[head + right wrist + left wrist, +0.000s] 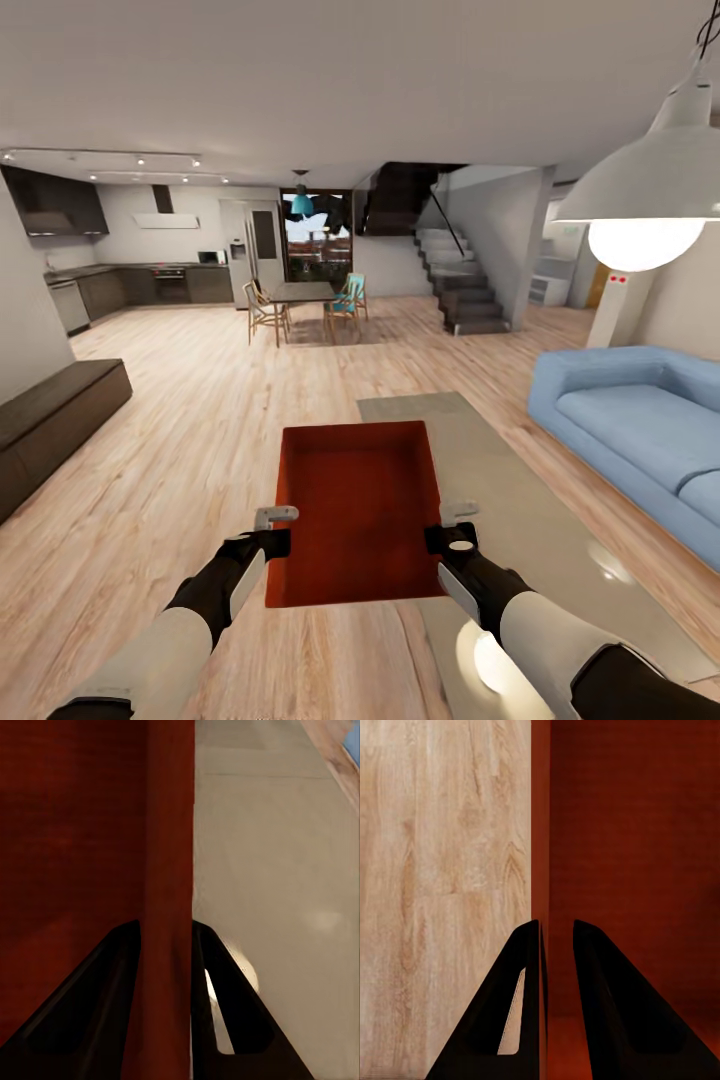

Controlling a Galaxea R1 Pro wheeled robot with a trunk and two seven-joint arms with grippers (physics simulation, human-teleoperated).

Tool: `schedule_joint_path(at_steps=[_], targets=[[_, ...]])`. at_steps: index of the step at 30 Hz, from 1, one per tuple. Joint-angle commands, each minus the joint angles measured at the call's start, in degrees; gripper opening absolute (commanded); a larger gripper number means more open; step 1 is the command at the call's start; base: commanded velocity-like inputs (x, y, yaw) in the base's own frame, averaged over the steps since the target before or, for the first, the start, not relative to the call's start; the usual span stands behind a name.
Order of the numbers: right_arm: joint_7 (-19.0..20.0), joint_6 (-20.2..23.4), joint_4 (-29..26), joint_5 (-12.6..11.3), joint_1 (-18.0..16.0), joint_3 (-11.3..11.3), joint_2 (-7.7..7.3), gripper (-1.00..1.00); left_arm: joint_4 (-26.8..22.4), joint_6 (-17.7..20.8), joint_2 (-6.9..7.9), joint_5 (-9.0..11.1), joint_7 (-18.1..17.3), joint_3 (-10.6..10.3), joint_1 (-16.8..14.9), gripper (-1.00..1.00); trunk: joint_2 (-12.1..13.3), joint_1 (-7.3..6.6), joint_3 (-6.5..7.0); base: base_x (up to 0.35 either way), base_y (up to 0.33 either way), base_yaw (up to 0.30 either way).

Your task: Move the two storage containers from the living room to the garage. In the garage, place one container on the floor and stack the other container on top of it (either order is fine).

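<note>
An orange-red storage container [360, 510] hangs low over the light wood floor [190, 430] of the living room, carried between both arms. My left gripper [275, 520] is shut on its left wall. In the left wrist view the two dark fingers [521, 975] straddle that thin wall [542, 832], with the ribbed base [637, 832] beyond. On the opposite side my right gripper [458, 515] is shut on the right wall. The right wrist view shows this wall [169, 855] pinched between the fingers [217, 982]. The garage is out of view.
A grey rug [540, 520] lies under the container's right side. A blue sofa [640, 420] stands at the right, a low dark bench [55, 415] at the left. Ahead are a dining table with chairs [300, 300], stairs [465, 295] and a kitchen. A pendant lamp [645, 190] hangs close at upper right.
</note>
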Motion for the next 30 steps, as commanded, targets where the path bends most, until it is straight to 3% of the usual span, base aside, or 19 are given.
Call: schedule_joint_path(at_steps=[1,30], targets=[[-0.45,0.39,-1.05,0.33,-0.06,0.26,-0.02,-1.0,0.06,0.29,-0.05,0.7,0.61,-1.17,0.04,-1.0,-0.06,0.02,-0.04,0.0,0.0,0.282],[-0.45,0.39,-1.05,0.33,-0.06,0.26,-0.02,-1.0,0.06,0.29,-0.05,0.7,0.52,-1.16,0.04,-1.0,-0.06,0.02,-0.04,0.0,0.0,0.282]])
